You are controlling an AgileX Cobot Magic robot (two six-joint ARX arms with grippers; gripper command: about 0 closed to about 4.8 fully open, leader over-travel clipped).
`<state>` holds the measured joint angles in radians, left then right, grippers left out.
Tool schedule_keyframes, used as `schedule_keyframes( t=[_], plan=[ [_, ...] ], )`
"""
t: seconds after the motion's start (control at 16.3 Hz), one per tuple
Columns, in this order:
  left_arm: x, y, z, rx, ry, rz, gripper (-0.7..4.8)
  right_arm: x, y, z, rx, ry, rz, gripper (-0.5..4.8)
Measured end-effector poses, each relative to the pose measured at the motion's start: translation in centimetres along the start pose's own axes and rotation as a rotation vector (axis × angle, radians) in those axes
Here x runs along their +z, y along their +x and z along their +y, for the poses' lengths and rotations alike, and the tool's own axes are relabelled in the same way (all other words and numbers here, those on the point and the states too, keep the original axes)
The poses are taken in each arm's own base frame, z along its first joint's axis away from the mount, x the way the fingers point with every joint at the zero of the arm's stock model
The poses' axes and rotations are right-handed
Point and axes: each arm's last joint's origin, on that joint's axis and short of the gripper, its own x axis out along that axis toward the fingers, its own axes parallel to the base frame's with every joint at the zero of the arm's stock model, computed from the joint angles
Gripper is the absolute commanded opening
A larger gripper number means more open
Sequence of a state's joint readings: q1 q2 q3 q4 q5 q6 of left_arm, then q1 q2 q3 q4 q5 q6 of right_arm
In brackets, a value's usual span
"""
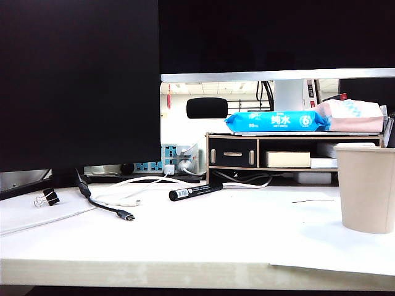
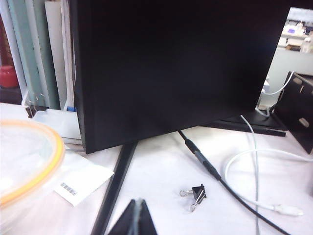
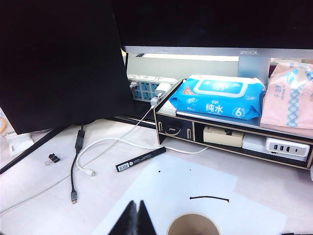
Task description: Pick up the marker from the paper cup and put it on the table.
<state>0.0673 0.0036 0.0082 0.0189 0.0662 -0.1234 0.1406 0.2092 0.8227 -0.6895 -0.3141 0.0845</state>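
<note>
One marker [image 1: 195,191] flat on the table [image 1: 203,246], label end toward the black cable [image 1: 105,206], just in front of the shelf riser [image 1: 234,151]; well apart from the one cup [image 1: 366,187] at the right edge of the exterior view. Open white surface between marker and front edge. Paper sheet [image 3: 195,183] under the cup, one pen stroke on it. One binder clip [image 1: 47,197] far left near the monitor [image 1: 80,80]. White cables. Left tool [image 2: 136,220] closed, empty, above the table near the clip. Right tool [image 3: 135,220] closed, empty, well higher than the cup rim [image 3: 193,224].
</note>
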Motion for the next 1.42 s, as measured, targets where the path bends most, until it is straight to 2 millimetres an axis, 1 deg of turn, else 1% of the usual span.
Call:
schedule_keyframes(
  t=[1.42],
  plan=[
    [-0.07, 0.0, 0.01, 0.002, 0.018, 0.007, -0.05, 0.0, 0.0, 0.0, 0.0, 0.0, 0.0, 0.05]
  ],
)
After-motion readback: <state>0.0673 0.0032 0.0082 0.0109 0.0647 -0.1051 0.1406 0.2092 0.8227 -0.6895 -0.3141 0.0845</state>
